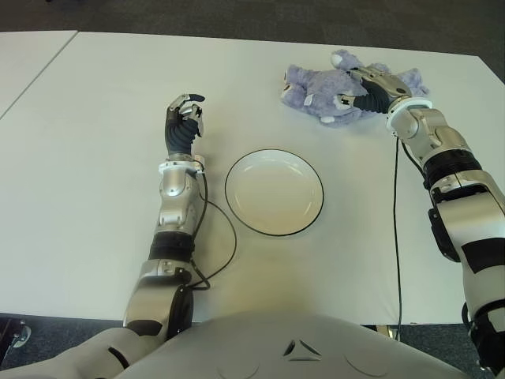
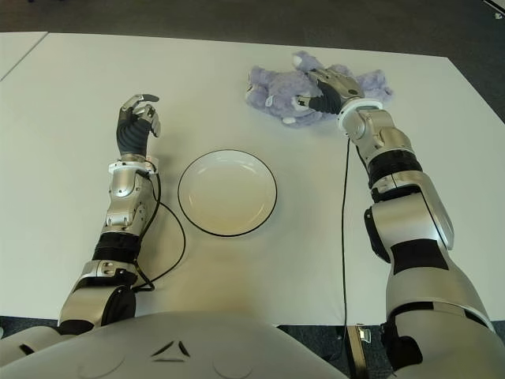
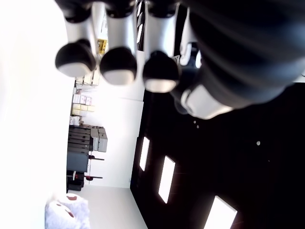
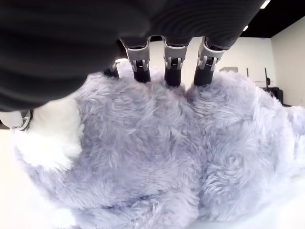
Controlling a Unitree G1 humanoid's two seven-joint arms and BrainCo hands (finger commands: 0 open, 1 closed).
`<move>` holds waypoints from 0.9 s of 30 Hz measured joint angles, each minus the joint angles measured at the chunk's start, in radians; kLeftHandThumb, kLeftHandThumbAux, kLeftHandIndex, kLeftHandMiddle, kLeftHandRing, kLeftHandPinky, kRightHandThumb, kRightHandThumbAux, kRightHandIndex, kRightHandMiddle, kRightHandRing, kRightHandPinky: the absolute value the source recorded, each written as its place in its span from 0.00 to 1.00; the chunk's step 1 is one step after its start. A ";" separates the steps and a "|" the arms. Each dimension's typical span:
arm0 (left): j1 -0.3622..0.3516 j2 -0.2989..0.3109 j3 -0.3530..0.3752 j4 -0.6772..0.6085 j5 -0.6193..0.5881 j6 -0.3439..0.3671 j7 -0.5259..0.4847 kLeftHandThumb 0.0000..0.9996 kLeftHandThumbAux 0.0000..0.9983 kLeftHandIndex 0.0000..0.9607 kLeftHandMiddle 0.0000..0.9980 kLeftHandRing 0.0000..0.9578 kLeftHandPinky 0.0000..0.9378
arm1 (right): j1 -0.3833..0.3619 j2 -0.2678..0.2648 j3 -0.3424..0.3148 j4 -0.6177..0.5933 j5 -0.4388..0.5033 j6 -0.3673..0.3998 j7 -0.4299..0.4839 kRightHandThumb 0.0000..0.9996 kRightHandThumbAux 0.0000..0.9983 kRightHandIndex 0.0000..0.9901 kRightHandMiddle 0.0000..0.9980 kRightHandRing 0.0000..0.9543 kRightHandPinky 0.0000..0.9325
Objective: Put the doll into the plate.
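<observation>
The doll (image 1: 316,85), a lavender plush animal with white patches, lies on the white table (image 1: 95,158) at the far right. My right hand (image 1: 359,88) lies over it, and in the right wrist view the fingers (image 4: 172,71) press into the doll's fur (image 4: 157,157) with the thumb at its side. The white plate (image 1: 274,192) with a dark rim sits at the table's middle, with nothing in it. My left hand (image 1: 184,118) stands upright just left of the plate, fingers loosely bent, holding nothing.
A black cable (image 1: 397,237) runs down the table along my right arm. Another cable (image 1: 225,237) loops between my left forearm and the plate. A second white table (image 1: 31,55) adjoins at the far left. Dark floor lies beyond the far edge.
</observation>
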 measured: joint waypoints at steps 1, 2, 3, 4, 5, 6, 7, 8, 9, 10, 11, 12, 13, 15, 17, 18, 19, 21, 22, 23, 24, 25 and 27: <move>0.000 0.000 -0.001 0.000 0.000 0.000 0.000 0.71 0.71 0.46 0.88 0.92 0.92 | 0.001 0.001 0.000 0.001 0.001 -0.002 0.000 0.42 0.23 0.00 0.00 0.00 0.00; 0.001 0.000 -0.001 0.000 0.000 0.000 0.000 0.71 0.71 0.46 0.88 0.92 0.92 | 0.003 0.002 0.001 0.002 0.004 -0.005 0.000 0.42 0.24 0.00 0.00 0.00 0.00; 0.001 0.000 -0.002 -0.001 0.000 0.000 0.000 0.71 0.71 0.46 0.88 0.92 0.92 | 0.004 0.004 0.001 0.003 0.006 -0.006 -0.001 0.42 0.24 0.00 0.00 0.00 0.00; 0.002 0.000 -0.002 -0.001 0.000 0.000 0.000 0.71 0.71 0.46 0.88 0.92 0.92 | 0.005 0.006 0.001 0.004 0.009 -0.008 -0.001 0.43 0.24 0.00 0.00 0.00 0.00; 0.002 0.000 -0.002 -0.002 0.000 0.000 0.001 0.71 0.71 0.46 0.88 0.92 0.92 | 0.005 0.007 0.001 0.006 0.013 -0.010 -0.001 0.43 0.24 0.00 0.00 0.00 0.00; 0.002 0.000 -0.002 -0.003 0.000 0.000 0.001 0.71 0.71 0.46 0.88 0.92 0.92 | 0.006 0.008 0.001 0.007 0.016 -0.012 -0.001 0.43 0.23 0.00 0.00 0.00 0.00; 0.003 0.000 -0.002 -0.004 -0.001 0.000 0.001 0.71 0.71 0.46 0.88 0.92 0.92 | 0.006 0.009 0.001 0.009 0.018 -0.016 -0.001 0.43 0.23 0.00 0.00 0.00 0.00; 0.004 0.000 -0.003 -0.005 -0.001 0.000 0.002 0.71 0.71 0.46 0.88 0.92 0.92 | 0.007 0.010 0.001 0.011 0.021 -0.020 -0.001 0.42 0.23 0.00 0.00 0.00 0.00; 0.005 0.000 -0.004 -0.006 -0.001 0.000 0.002 0.71 0.71 0.46 0.88 0.92 0.92 | 0.007 0.011 0.001 0.012 0.023 -0.023 0.000 0.42 0.23 0.00 0.00 0.00 0.00; 0.006 0.000 -0.004 -0.006 -0.001 0.000 0.002 0.71 0.71 0.46 0.88 0.92 0.92 | 0.008 0.012 0.001 0.014 0.027 -0.027 0.001 0.42 0.23 0.00 0.00 0.00 0.00; 0.006 0.000 -0.005 -0.007 -0.001 0.000 0.003 0.71 0.71 0.46 0.88 0.92 0.91 | 0.009 0.013 0.001 0.016 0.032 -0.030 0.001 0.42 0.23 0.00 0.00 0.00 0.00; 0.007 0.000 -0.005 -0.008 -0.001 0.000 0.003 0.71 0.71 0.46 0.88 0.92 0.91 | 0.010 0.014 0.001 0.018 0.037 -0.033 0.002 0.42 0.23 0.00 0.00 0.00 0.00; 0.008 0.000 -0.005 -0.009 -0.001 0.000 0.003 0.71 0.71 0.46 0.88 0.92 0.91 | 0.011 0.015 0.001 0.020 0.041 -0.037 0.003 0.42 0.23 0.00 0.00 0.00 0.00; 0.010 0.000 -0.006 -0.012 -0.001 0.001 0.004 0.71 0.71 0.46 0.88 0.92 0.91 | 0.013 0.017 0.001 0.023 0.047 -0.042 0.005 0.41 0.24 0.00 0.00 0.00 0.00; 0.013 0.000 -0.006 -0.018 -0.002 0.001 0.004 0.71 0.71 0.46 0.88 0.92 0.91 | 0.016 0.023 0.001 0.027 0.056 -0.042 0.009 0.40 0.25 0.00 0.00 0.00 0.00; 0.014 0.000 -0.006 -0.020 -0.003 0.001 0.004 0.71 0.71 0.46 0.88 0.92 0.91 | 0.017 0.027 0.001 0.029 0.060 -0.042 0.014 0.40 0.25 0.00 0.00 0.00 0.00; 0.016 0.000 -0.006 -0.023 -0.004 0.002 0.004 0.71 0.71 0.46 0.88 0.92 0.91 | 0.018 0.031 0.001 0.032 0.062 -0.042 0.017 0.40 0.25 0.00 0.00 0.00 0.00; 0.020 0.000 -0.006 -0.029 -0.006 0.004 0.004 0.71 0.71 0.46 0.88 0.92 0.91 | 0.021 0.040 0.001 0.036 0.071 -0.042 0.022 0.40 0.26 0.00 0.00 0.00 0.00; 0.022 0.000 -0.007 -0.031 -0.008 0.006 0.004 0.71 0.71 0.46 0.88 0.92 0.91 | 0.023 0.045 0.001 0.039 0.079 -0.043 0.024 0.40 0.26 0.00 0.00 0.00 0.00; 0.023 0.000 -0.007 -0.033 -0.010 0.008 0.004 0.71 0.71 0.46 0.88 0.92 0.91 | 0.024 0.049 0.001 0.042 0.085 -0.044 0.025 0.39 0.27 0.00 0.00 0.00 0.00; 0.025 0.000 -0.008 -0.036 -0.011 0.011 0.004 0.71 0.71 0.46 0.88 0.92 0.91 | 0.025 0.052 0.000 0.046 0.091 -0.046 0.027 0.39 0.27 0.00 0.00 0.00 0.00; 0.026 0.000 -0.008 -0.039 -0.012 0.014 0.004 0.71 0.71 0.46 0.88 0.92 0.91 | 0.027 0.054 0.000 0.048 0.098 -0.048 0.028 0.39 0.27 0.00 0.00 0.00 0.00; 0.028 0.000 -0.009 -0.042 -0.013 0.019 0.004 0.71 0.71 0.46 0.88 0.92 0.91 | 0.028 0.058 -0.002 0.054 0.108 -0.052 0.031 0.38 0.28 0.00 0.00 0.00 0.00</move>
